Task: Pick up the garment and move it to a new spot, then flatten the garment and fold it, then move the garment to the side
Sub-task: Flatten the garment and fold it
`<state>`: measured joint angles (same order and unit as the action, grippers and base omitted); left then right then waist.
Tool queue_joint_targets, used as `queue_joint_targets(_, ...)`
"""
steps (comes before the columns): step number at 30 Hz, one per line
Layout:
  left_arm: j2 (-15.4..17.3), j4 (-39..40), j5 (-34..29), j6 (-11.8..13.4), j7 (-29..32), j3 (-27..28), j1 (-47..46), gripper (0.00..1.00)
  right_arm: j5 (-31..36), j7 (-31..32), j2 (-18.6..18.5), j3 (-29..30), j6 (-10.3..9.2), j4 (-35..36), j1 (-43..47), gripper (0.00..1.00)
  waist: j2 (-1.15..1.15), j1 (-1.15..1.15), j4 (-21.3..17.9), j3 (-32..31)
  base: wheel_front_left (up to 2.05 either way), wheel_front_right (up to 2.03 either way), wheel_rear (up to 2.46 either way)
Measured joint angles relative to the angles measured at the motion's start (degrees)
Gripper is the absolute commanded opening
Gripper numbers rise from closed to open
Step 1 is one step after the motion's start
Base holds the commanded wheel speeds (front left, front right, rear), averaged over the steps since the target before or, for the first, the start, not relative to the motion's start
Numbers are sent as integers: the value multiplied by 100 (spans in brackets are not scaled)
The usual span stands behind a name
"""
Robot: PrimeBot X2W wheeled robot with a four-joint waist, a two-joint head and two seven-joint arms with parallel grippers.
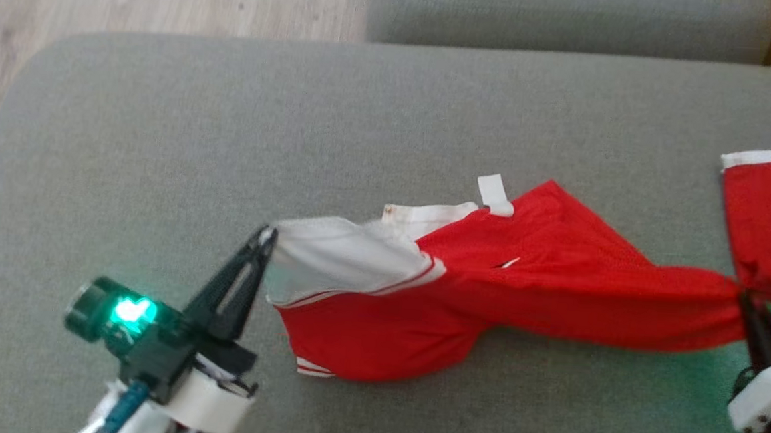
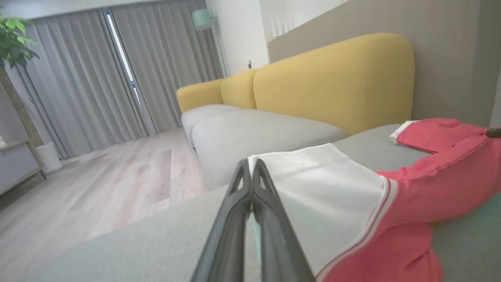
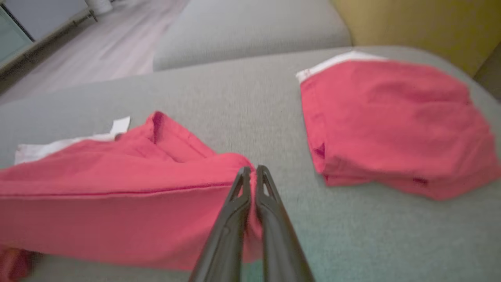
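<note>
A red garment (image 1: 522,285) with a white waistband lies stretched across the grey cushion (image 1: 230,133). My left gripper (image 1: 265,234) is shut on the white waistband corner at the garment's left end; the left wrist view has its fingertips pinching that white edge (image 2: 313,184). My right gripper (image 1: 745,295) is shut on the bunched red fabric at the right, as the right wrist view confirms with cloth (image 3: 117,196) pinched between its fingers (image 3: 238,203). Beyond the right grip, a separate, folded red garment with a white hem (image 1: 770,213) lies on the cushion.
The cushion's rounded left edge drops to a wooden floor (image 1: 137,0). Another grey cushion (image 1: 572,17) lies behind, with a yellow backrest (image 2: 332,82) to the right. Bare cushion stretches behind and to the left of the garment.
</note>
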<state>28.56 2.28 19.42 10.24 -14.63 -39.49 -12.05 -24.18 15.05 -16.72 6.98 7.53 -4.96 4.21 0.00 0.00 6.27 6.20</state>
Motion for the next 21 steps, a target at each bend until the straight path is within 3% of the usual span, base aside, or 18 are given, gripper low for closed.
queue_joint_targets(8, 425, 537, -266, -216, -10, 624, -595, 0, 79, -115, -101, 509, 0, 1109, 0, 0, 0, -1, -128, -635, 0, 0, 0)
queue_joint_targets(12, 554, 601, -259, -326, 21, 647, -686, 0, 92, 168, -177, 526, 0, 1697, 64, 0, 0, -2, -266, -763, 0, 0, 0)
queue_joint_targets(14, 550, 595, -211, -327, 51, 606, -621, 0, 110, 325, -147, 399, 0, 1928, 361, 0, 0, -2, -298, -740, 0, 0, 0)
queue_joint_targets(17, 537, 520, -118, -312, 52, 583, -358, 0, 180, 352, 186, 23, 0, 2004, 899, 0, 0, -1, -312, -611, 0, 0, 0)
queue_joint_targets(21, 474, 368, -64, -259, 49, 513, -23, 0, 515, -24, 610, -728, 0, 1669, 995, 0, 0, 0, -314, -376, 0, 0, 0)
